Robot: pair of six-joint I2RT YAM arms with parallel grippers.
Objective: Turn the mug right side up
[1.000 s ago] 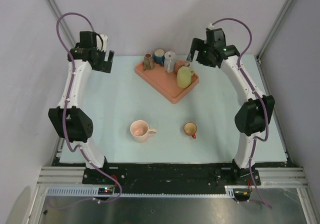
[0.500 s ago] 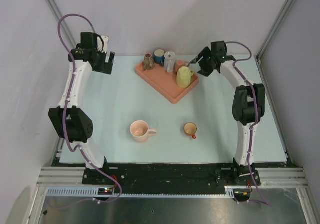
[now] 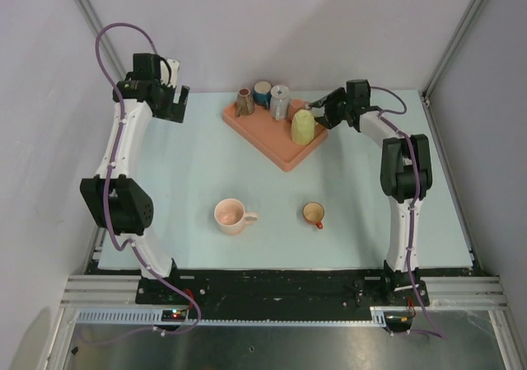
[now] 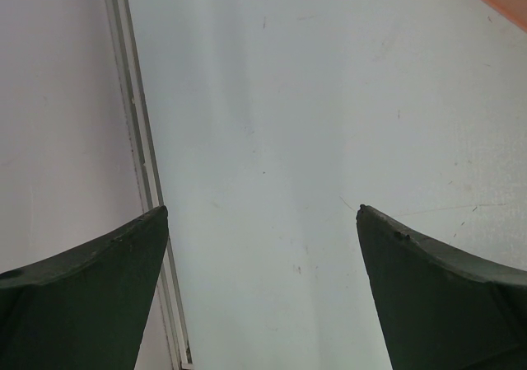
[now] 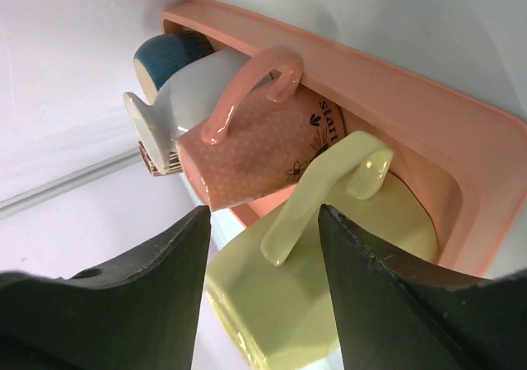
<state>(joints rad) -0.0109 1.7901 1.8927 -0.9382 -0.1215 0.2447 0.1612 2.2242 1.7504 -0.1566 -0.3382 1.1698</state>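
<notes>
A salmon rectangular plastic tray lies far-centre on the pale desk. From left to right it holds a brown ceramic mug, a blue cup, a white mug, a pink dotted mug and a pale yellow-green mug. That last mug's handle lies between the fingers of the right pincer, while nearer, well apart from the tray, a pink ceramic mug stands left of a small red cup.
</notes>
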